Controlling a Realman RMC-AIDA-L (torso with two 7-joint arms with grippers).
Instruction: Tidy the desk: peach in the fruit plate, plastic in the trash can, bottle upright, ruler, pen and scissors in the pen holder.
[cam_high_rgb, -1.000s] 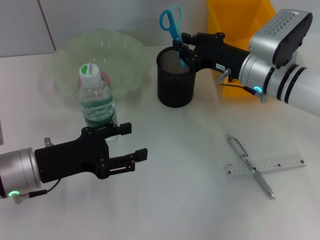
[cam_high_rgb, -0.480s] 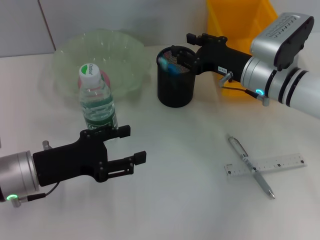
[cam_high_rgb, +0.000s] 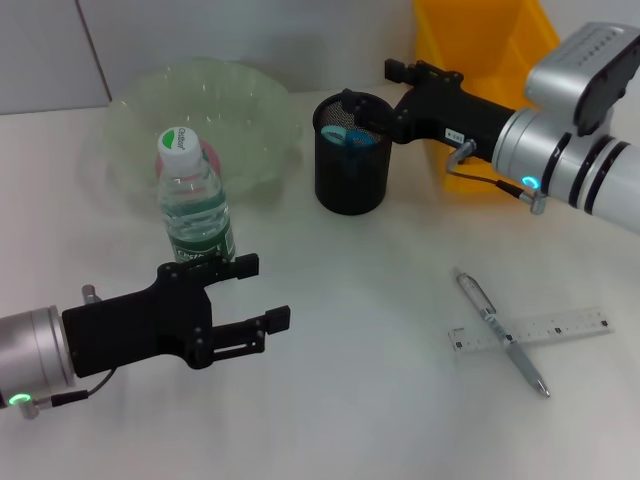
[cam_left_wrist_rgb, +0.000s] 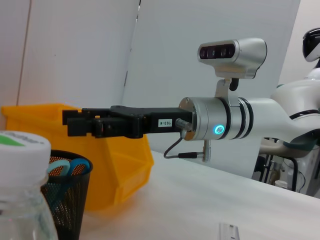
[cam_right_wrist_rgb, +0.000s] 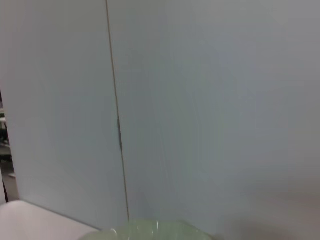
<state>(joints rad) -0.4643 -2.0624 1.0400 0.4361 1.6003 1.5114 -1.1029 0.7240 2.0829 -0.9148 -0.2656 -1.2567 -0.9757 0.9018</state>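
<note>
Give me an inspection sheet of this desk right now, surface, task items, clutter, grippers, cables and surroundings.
Surface: white desk, no spills seen.
Job's things: scissors inside black mesh pen holder; bottle upright before the clear fruit plate; pen lying across the ruler; yellow bin behind.
Clutter: nothing seen.
Grippers: right gripper open, above and behind the holder; left gripper open, beside the bottle.
Cables: short wrist cable on right arm.
Surroundings: pale wall panels.
</note>
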